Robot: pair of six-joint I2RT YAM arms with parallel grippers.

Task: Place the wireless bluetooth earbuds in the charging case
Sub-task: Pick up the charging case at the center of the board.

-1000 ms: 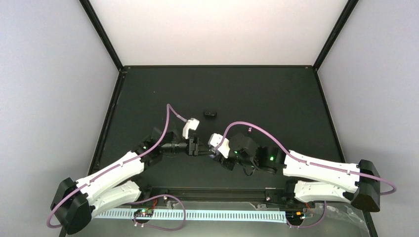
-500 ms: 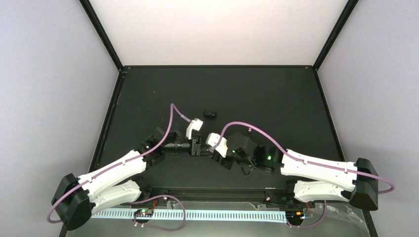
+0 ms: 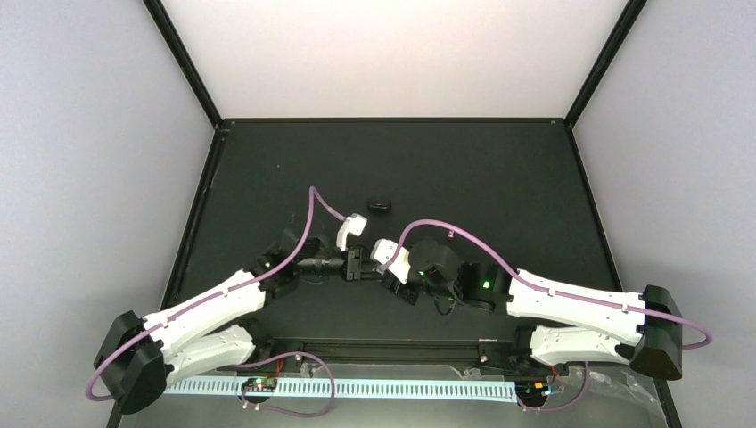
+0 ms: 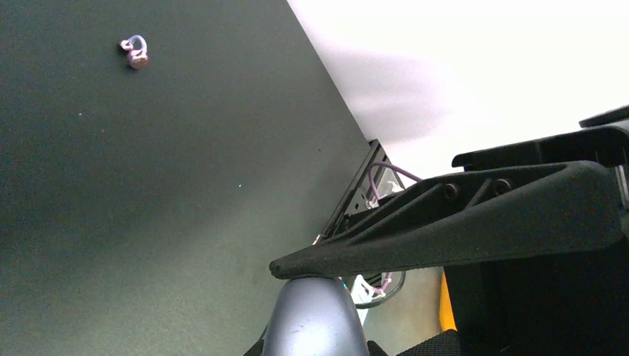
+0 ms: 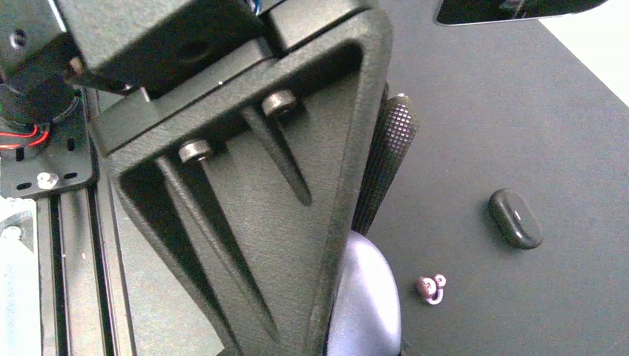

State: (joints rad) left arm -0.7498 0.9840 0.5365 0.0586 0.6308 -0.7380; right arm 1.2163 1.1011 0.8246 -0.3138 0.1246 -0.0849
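Earbud [image 5: 429,288], purple-pink, tiny: lying loose on the dark table [image 3: 499,178], near the charging case [image 5: 363,308] but not touching it. Not yet in the case. Charging case itself: blue-grey, rounded, pinched between the fingers of the right gripper [image 3: 385,273], with the near finger flat against its side and the knurled pad on the other side. As for the left gripper [image 3: 359,265]: one finger [image 4: 445,222] resting its tip on top of the charging case, the other hidden, so cannot tell whether clamped or slack. Also a black oval case [image 3: 380,205]: beyond the charging case, past the earbud, well apart from both grippers.

Against a second ago: left gripper then short of the charging case, with a clear gap to the right gripper; now brought in to meet it at the case. Right arm edged inward too. Right grip unchanged. Black oval case in the same spot.
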